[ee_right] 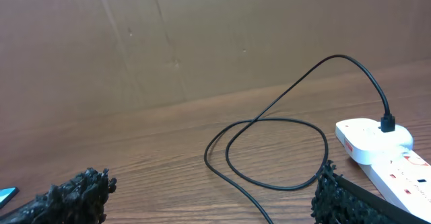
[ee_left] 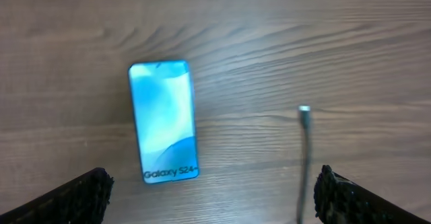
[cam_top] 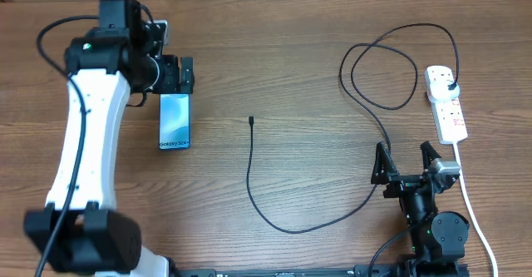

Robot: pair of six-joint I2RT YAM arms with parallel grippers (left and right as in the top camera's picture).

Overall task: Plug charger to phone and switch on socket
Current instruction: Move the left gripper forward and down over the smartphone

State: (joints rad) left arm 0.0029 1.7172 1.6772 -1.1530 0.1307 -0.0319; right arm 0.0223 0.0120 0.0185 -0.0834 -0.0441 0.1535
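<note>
The phone (cam_top: 174, 121) lies flat at the left of the table, its light blue screen lit; it also shows in the left wrist view (ee_left: 163, 121). My left gripper (cam_top: 176, 76) is open just beyond the phone's far end and holds nothing; in its own view the fingers (ee_left: 214, 200) stand wide apart. The charger cable (cam_top: 249, 181) runs from its connector tip (cam_top: 251, 121), also in the left wrist view (ee_left: 304, 109), round a loop to its plug (cam_top: 450, 86) in the socket (cam_top: 446, 102). My right gripper (cam_top: 406, 162) is open and empty near the front right.
The socket's white cord (cam_top: 474, 210) runs toward the front edge past my right arm. In the right wrist view the cable loop (ee_right: 276, 150) lies on the wood ahead, the socket (ee_right: 380, 146) at the right, a brown wall (ee_right: 202, 42) behind.
</note>
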